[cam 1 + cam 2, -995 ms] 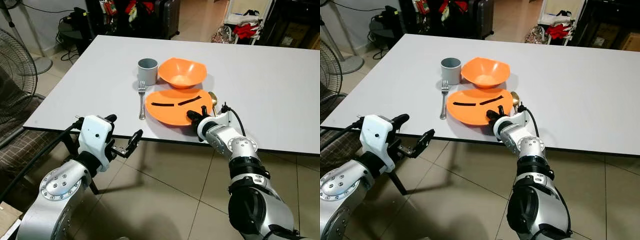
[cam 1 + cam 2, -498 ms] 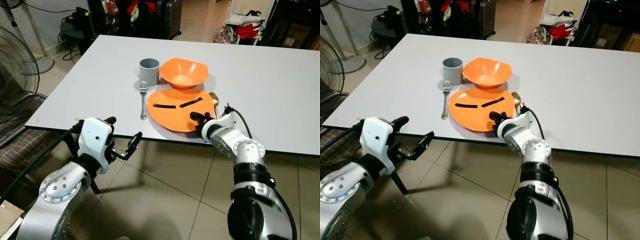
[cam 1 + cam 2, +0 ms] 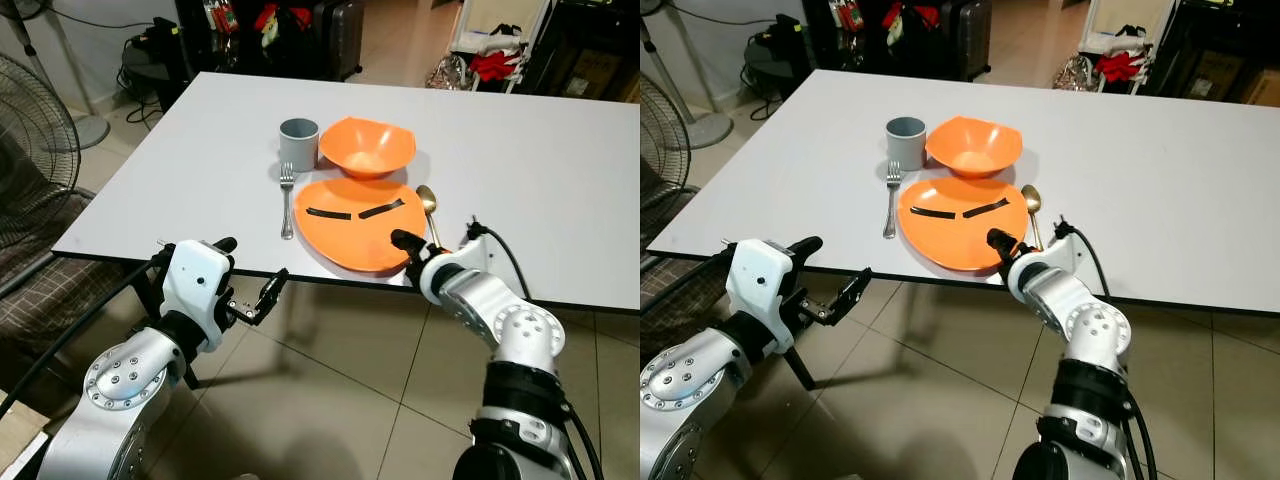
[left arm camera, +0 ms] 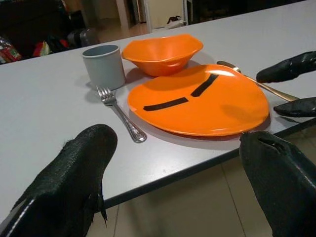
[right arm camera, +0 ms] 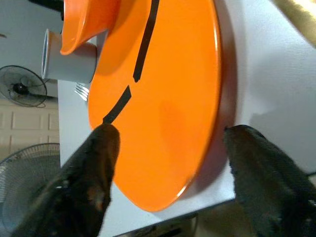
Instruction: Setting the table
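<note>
Worktop (image 3: 560, 190) of white carries one place setting near its front edge. An orange plate (image 3: 355, 225) with two black strips on it lies closest to that edge. Behind the plate, touching or nearly touching its far rim, stands an orange bowl (image 3: 366, 146). A grey cup (image 3: 298, 143) stands upright just beside the bowl on the robot's left. A silver fork (image 3: 285, 199) lies on the worktop beside the plate on the robot's left, tines pointing toward the cup. A gold spoon (image 3: 429, 208) lies along the plate's other side, bowl end away from the robot.

The right tool (image 3: 414, 252) sits at the front edge of the worktop, at the near corner of the plate, close to the spoon's handle. Its two black fingers (image 5: 94, 173) are spread apart; in the right wrist view one lies over the plate's surface and the other over the worktop beside the rim, and they clasp nothing.

The left tool (image 3: 250, 278) hangs above the level of the worktop, in front of its edge and well apart from the setting, over the tiled floor (image 3: 330, 390). Its fingers (image 4: 69, 182) are likewise spread wide and empty.

A standing fan (image 3: 30, 150) is off to the robot's left.
</note>
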Motion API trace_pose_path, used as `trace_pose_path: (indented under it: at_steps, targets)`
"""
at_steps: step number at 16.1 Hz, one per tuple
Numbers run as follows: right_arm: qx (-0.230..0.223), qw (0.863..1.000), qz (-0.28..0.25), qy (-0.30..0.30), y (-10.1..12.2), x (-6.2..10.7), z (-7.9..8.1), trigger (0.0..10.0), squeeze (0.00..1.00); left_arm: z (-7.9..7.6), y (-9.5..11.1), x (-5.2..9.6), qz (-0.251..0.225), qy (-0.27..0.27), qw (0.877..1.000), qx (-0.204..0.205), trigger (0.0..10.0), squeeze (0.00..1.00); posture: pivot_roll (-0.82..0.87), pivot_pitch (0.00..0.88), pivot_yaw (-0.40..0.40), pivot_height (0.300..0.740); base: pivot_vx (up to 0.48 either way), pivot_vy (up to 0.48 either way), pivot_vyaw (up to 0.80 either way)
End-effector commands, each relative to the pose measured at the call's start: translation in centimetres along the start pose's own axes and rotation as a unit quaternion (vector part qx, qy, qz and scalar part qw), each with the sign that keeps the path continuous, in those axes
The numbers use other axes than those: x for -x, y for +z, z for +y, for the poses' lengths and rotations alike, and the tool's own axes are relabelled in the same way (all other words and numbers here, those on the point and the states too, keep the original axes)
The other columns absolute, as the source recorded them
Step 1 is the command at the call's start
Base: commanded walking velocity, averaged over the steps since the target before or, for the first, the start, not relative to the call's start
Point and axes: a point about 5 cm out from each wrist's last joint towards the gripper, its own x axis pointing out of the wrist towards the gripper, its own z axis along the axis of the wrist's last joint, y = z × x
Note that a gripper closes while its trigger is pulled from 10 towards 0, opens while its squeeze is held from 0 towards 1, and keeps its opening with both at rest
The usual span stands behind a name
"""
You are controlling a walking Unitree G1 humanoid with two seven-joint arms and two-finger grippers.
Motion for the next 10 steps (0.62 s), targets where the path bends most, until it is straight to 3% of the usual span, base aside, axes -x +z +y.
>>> trace_pose_path:
  at_steps: [1,2,3,5,8,9,10]
  targets:
    - [0.007,1.0,0.0,0.0,0.0,0.5,0.2,10.0,1.0,-0.2,0.2,0.2,-0.004,0.001,1.0,-0.003,10.0,0.0,-0.03,0.0,0.012,0.74,0.0,0.0,0.0]
    - [0.011,1.0,-0.001,0.0,0.0,1.0,0.1,10.0,0.9,-0.2,0.2,0.2,-0.004,0.002,1.0,-0.003,10.0,0.0,-0.03,0.0,0.012,0.74,0.0,0.0,0.0]
    - [0.03,1.0,-0.002,0.005,0.0,1.9,0.0,10.0,0.0,-0.2,0.2,0.2,-0.004,0.004,1.0,-0.003,10.0,0.0,-0.03,0.0,0.011,0.74,0.0,0.0,0.0]
    - [0.056,0.998,-0.009,0.008,0.2,2.9,-0.1,10.0,0.0,-0.2,0.2,0.3,-0.005,0.005,1.0,-0.002,10.0,0.0,-0.03,0.0,0.01,0.74,0.0,0.0,0.0]
    - [0.166,0.984,-0.046,0.035,0.7,5.9,0.6,10.0,0.0,0.4,0.3,0.6,-0.009,0.062,0.998,0.018,10.0,0.0,-0.03,0.006,0.01,0.74,0.0,0.0,0.0]
    - [0.269,0.96,-0.064,0.04,0.5,7.8,1.2,10.0,0.0,0.6,0.4,0.7,-0.01,0.096,0.995,0.037,10.0,0.0,-0.04,0.01,0.014,0.74,0.0,0.0,0.0]
    - [0.322,0.943,-0.075,0.04,0.4,8.5,1.5,10.0,0.0,0.7,0.5,0.8,-0.012,0.107,0.993,0.042,10.0,0.0,-0.04,0.011,0.016,0.74,0.0,0.0,0.0]
